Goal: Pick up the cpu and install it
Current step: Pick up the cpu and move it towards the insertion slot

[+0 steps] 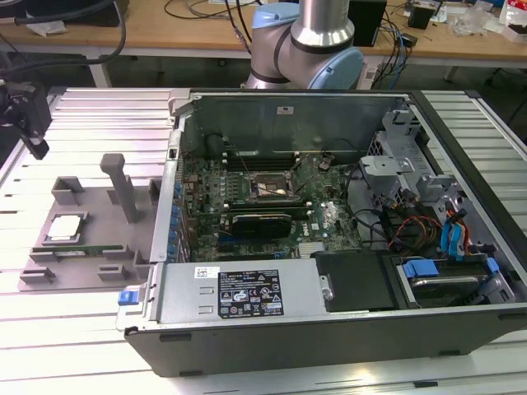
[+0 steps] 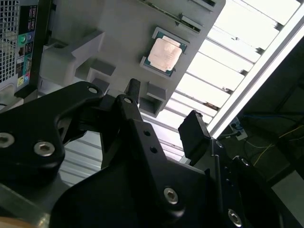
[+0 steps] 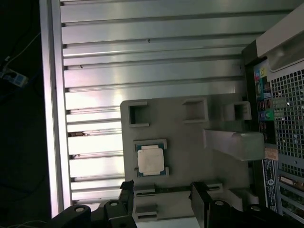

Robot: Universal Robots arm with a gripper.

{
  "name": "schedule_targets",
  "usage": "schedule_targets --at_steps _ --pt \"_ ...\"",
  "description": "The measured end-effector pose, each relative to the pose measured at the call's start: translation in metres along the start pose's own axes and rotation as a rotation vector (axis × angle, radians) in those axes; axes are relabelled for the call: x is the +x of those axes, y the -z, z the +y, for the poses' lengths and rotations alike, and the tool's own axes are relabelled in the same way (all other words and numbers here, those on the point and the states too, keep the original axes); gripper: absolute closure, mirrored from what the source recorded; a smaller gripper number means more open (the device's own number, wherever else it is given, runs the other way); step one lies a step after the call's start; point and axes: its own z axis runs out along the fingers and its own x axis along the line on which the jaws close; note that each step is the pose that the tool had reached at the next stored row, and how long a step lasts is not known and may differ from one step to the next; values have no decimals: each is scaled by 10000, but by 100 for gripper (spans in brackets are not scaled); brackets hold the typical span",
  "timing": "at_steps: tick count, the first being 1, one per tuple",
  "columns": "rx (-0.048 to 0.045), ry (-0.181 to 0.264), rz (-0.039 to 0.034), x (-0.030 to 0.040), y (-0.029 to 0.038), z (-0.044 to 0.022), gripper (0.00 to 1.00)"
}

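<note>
Black gripper (image 3: 162, 186) spread open and empty, apart from the flat square silver-topped cpu (image 3: 151, 159), which lies just ahead between its fingers' line, seated in the grey tray (image 3: 190, 137).

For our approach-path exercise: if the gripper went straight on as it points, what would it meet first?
Likely the cpu in its grey holder, which sits ahead of the open gripper in the first wrist view; depth is unclear.

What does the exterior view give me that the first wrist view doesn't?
Exterior view adds the inside of the open case, with the motherboard socket. First wrist view adds the case's rear grille and the gripper, fingers apart, near the cpu. Both show the cpu lying flat in the grey fixture, untouched.
</note>
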Motion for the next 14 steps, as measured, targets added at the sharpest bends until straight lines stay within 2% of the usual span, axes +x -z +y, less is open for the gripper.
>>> schedule_targets --at_steps 14 --pt "24 1 -1 2 -66 -3 40"
